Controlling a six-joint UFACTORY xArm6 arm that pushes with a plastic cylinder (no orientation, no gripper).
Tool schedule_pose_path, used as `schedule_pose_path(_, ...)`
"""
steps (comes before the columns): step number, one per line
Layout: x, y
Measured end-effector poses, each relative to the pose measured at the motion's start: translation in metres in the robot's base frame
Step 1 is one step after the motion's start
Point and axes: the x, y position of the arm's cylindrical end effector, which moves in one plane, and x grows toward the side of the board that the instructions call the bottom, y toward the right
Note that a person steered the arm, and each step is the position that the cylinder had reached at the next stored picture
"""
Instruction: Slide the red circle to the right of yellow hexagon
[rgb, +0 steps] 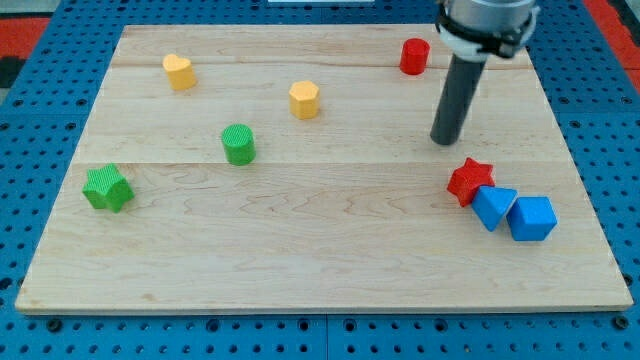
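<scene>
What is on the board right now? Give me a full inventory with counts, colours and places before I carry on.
red circle: 1, red, near the view's top, right of centre
yellow hexagon: 1, yellow, upper middle
yellow heart: 1, yellow, upper left
green cylinder: 1, green, left of centre
green star: 1, green, far left
red star: 1, red, right side, touching a blue block
blue triangle: 1, blue, just lower right of the red star
blue cube: 1, blue, against the triangle's right side
wooden board: 1, light wood, on a blue pegboard
my tip: 1, dark rod, below and right of the red circle, above the red star, touching neither
</scene>
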Motion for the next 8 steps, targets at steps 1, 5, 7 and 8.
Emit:
schedule_pose_path(1,-0.044,0.001)
schedule_pose_path(5,-0.161,-0.011)
schedule_pose_path(7,-0.194,-0.017)
schedule_pose_path(8,-0.198,-0.046)
